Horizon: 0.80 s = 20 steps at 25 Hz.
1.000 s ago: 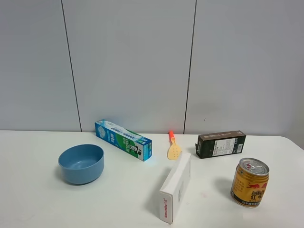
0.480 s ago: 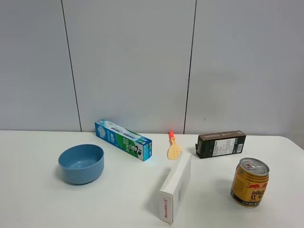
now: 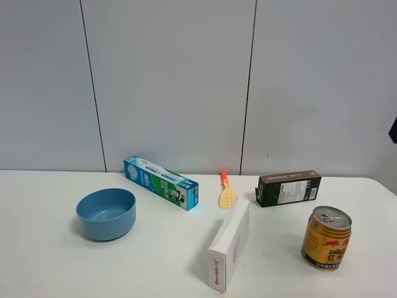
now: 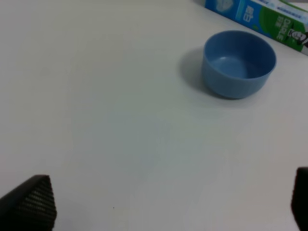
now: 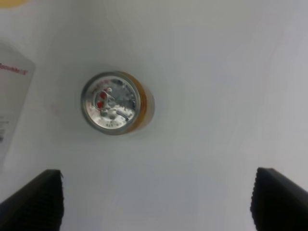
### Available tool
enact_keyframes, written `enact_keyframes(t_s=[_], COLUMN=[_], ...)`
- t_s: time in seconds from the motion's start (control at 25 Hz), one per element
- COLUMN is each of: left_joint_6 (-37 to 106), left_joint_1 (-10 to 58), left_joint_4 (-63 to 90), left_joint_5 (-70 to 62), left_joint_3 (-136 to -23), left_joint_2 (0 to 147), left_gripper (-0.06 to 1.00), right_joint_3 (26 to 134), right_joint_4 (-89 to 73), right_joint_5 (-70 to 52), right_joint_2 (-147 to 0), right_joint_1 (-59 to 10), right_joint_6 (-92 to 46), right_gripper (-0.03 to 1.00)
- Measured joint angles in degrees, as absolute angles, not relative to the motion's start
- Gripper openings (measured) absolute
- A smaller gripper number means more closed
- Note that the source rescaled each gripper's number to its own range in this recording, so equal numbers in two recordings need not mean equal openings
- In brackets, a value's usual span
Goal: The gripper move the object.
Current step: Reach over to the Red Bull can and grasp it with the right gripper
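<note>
The gold-yellow drink can (image 3: 326, 239) with red lettering and a silver pull-tab top stands upright at the front right of the white table (image 3: 49, 267). In the right wrist view I look straight down on the can's top (image 5: 113, 109). My right gripper (image 5: 158, 199) is open, high above the can and off to one side of it, with its two black fingertips (image 5: 36, 199) wide apart. A black bit of the right arm (image 3: 393, 129) shows at the right edge of the exterior high view. My left gripper (image 4: 163, 207) is open and empty above bare table, apart from the blue bowl (image 4: 239, 62).
A blue bowl (image 3: 106, 213) sits at the left. A blue-green toothpaste box (image 3: 160, 182) lies behind it. A white box (image 3: 229, 243) lies in the middle, left of the can. A small yellow spatula (image 3: 226, 194) and a dark box (image 3: 288, 188) lie further back.
A black bit of the right arm has come into view at the right edge of the exterior high view. The objects on the table have not moved.
</note>
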<state>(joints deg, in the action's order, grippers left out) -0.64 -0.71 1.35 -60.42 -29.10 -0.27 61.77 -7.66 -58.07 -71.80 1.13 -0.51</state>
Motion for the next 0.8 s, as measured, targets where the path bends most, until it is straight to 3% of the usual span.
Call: enact_keyframes(t_s=[0.8], left_joint_6=[-0.64], left_joint_1=[-0.71], left_joint_4=[1.35], left_joint_5=[-60.42], left_joint_3=[-29.10], left_joint_2=[-0.27], left_gripper=[1.00], right_joint_3=[64.04], right_joint_4=[-14.82], right_joint_5=[-50.60], right_joint_2=[-89.62], right_joint_1=[1.13], right_joint_6=[-2.21], right_gripper=[0.37])
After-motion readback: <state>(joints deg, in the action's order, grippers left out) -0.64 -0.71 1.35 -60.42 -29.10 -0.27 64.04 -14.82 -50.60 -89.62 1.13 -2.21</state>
